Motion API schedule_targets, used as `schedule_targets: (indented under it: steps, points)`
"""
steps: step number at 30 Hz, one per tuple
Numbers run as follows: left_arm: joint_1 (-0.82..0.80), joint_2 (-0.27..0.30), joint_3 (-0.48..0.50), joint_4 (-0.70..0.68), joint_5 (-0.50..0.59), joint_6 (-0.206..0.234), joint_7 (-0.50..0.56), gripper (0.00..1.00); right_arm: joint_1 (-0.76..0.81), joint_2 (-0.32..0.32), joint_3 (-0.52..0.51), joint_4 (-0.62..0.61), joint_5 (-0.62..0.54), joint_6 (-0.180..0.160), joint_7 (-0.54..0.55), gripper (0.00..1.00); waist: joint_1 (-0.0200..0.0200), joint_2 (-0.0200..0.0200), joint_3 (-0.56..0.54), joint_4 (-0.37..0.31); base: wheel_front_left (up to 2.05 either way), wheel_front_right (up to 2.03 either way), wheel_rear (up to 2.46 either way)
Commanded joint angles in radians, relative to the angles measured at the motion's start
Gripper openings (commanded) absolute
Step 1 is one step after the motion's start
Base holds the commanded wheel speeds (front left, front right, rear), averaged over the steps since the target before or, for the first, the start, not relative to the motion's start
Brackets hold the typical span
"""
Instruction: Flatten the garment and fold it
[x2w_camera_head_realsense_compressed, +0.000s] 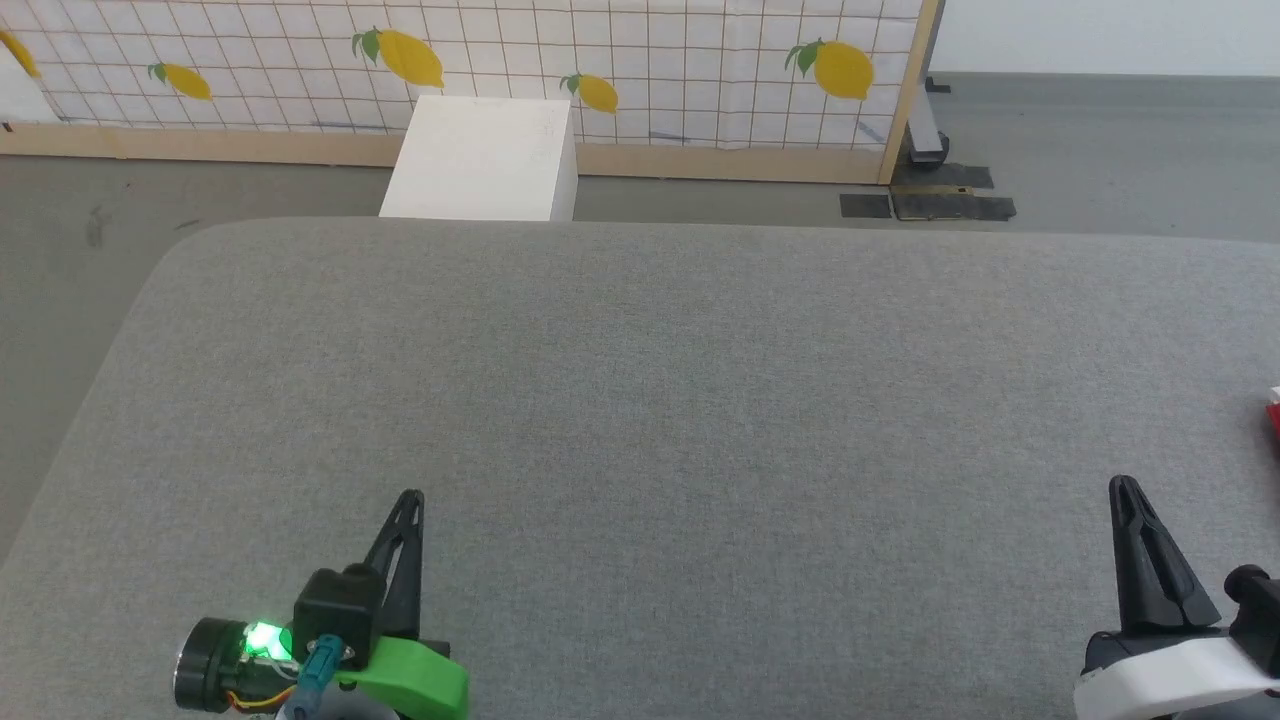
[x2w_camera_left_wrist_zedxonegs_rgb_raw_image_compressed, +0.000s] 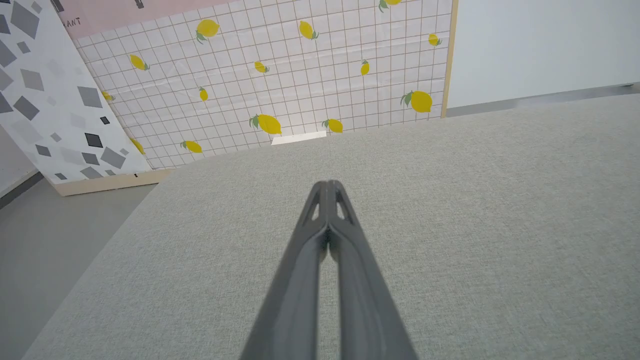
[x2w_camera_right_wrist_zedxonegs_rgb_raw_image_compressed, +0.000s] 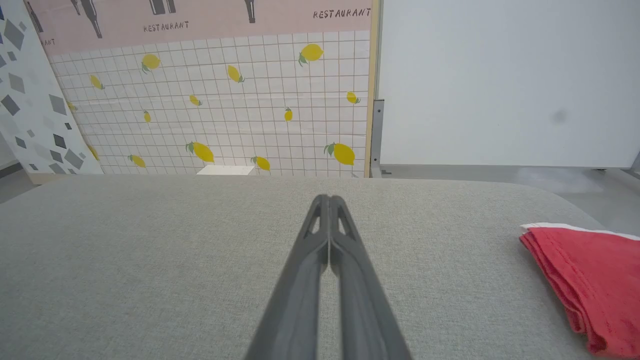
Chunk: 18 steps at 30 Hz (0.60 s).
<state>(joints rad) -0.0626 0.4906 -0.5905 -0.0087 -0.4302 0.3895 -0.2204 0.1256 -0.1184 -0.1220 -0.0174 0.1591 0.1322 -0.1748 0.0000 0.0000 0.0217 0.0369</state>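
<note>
Both claws clenched on nothing, left gripper (x2w_camera_head_realsense_compressed: 410, 500) lower left and right gripper (x2w_camera_head_realsense_compressed: 1124, 485) lower right over the grey table (x2w_camera_head_realsense_compressed: 640, 380) — garment (x2w_camera_right_wrist_zedxonegs_rgb_raw_image_compressed: 592, 280) lies layered at far right — advise the right arm reach across, open wide and pinch one hem.

A white box (x2w_camera_head_realsense_compressed: 480, 160) stands beyond the grey table (x2w_camera_head_realsense_compressed: 640, 400), perhaps touching a lemon-print panel (x2w_camera_head_realsense_compressed: 650, 60).
</note>
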Motion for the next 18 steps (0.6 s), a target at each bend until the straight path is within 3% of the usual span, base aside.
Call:
schedule_targets:
  steps: [1, 18]
  points:
    - [0.002, -0.011, 0.014, 0.000, 0.011, -0.008, 0.005, 0.00, -0.003, 0.002, 0.003, 0.000, -0.004, 0.000, 0.003, 0.00, 0.0000, 0.0000, 0.000, 0.000, 0.00, 0.00, 0.00]
    - [0.010, -0.070, 0.093, 0.001, 0.069, -0.061, 0.035, 0.00, -0.020, 0.011, 0.020, 0.003, -0.026, 0.000, 0.027, 0.00, 0.0000, 0.0000, -0.003, -0.006, 0.00, 0.00, 0.00]
